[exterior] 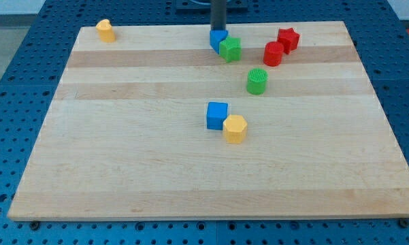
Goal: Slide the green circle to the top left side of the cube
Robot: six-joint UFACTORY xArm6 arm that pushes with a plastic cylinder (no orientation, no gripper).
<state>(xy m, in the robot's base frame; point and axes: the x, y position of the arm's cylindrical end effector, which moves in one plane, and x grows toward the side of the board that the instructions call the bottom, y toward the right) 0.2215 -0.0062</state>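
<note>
The rod's tip [218, 30] sits at the table's [122, 170] top edge, touching a small blue block [218, 39]; the green circle [256, 81] stands well apart from the blue cube [217, 115]; no jaws here to judge

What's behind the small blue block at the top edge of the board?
My rod comes down directly behind the small blue block, toward the view's top. My tip is hidden by that block. A green star-like block touches its right side.
</note>
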